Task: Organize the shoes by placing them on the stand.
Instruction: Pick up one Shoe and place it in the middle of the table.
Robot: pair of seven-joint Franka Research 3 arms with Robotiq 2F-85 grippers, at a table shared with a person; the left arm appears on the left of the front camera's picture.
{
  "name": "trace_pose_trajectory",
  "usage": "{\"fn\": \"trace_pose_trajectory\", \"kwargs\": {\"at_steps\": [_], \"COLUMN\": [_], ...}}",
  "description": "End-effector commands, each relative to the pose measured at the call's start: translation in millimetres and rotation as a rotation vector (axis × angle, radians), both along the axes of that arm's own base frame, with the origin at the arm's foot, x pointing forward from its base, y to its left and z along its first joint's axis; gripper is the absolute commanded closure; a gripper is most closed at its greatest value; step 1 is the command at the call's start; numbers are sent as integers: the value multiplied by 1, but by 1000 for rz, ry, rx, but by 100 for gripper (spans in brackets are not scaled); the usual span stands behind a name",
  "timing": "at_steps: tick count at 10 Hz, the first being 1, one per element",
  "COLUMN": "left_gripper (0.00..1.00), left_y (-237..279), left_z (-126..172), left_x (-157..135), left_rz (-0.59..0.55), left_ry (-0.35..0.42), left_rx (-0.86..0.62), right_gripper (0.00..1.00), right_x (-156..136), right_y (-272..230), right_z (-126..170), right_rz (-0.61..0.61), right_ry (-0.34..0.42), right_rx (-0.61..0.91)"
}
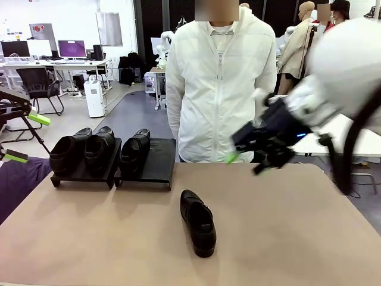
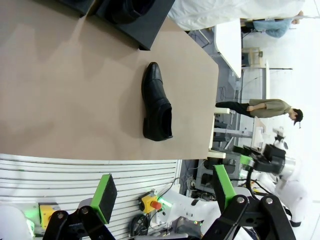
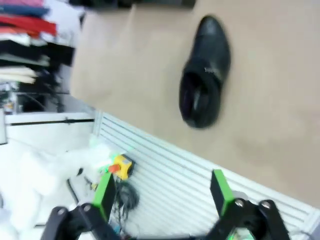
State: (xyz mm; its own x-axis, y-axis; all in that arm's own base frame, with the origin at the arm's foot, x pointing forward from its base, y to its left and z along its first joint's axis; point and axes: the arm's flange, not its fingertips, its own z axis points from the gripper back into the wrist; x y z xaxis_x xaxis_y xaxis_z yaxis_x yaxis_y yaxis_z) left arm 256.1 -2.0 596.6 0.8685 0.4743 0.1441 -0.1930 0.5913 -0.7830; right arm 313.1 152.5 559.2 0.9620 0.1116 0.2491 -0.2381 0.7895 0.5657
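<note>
Three of the four shoes already sit on the stand at the far left of the bench: two side by side on the left platform, one on the left half of the right platform, whose right half looks bare. One shoe is left: the last shoe lies on the bench near the middle, in front of the stand and apart from it, upright on its sole, toe toward the far side. By my judgement the task is about three-quarters done, with this shoe to be lifted into the bare slot. The right gripper hangs in the air above the bench, to the right of the last shoe and well clear of it, its green pads spread and nothing between them; its wrist view looks down on the shoe from above and at a distance. The left gripper stands at the far left edge, beside the stand, jaws spread and empty, well apart from the last shoe. A person stands behind the bench.
</note>
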Motion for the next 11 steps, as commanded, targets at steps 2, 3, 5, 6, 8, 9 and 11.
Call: {"fn": "trace_pose_trajectory", "kwargs": {"at_steps": [2,3,5,6,8,9,11], "left_gripper": [0,0,0,0,0,0,0], "left_y": [1,1,1,1,1,1,1], "left_z": [0,0,0,0,0,0,0], "left_x": [1,1,1,1,1,1,1], "left_rz": [-16,-16,-16,-16,-16,-16,-16], "left_ry": [-17,-17,-17,-17,-17,-17,-17], "left_rx": [-13,-13,-13,-13,-13,-13,-13], "right_gripper": [0,0,0,0,0,0,0], "right_x": [-30,-43,-63,-65,-77,-77,-77], "right_y": [-131,-186,-250,-261,-268,-268,-268], "right_z": [14,7,-23,-38,-21,-21,-21], "right_rz": [42,-9,-116,-184,-144,-144,-144], "right_ry": [136,142,102,77,109,109,109], "right_rx": [146,293,520,536,491,491,491]}}
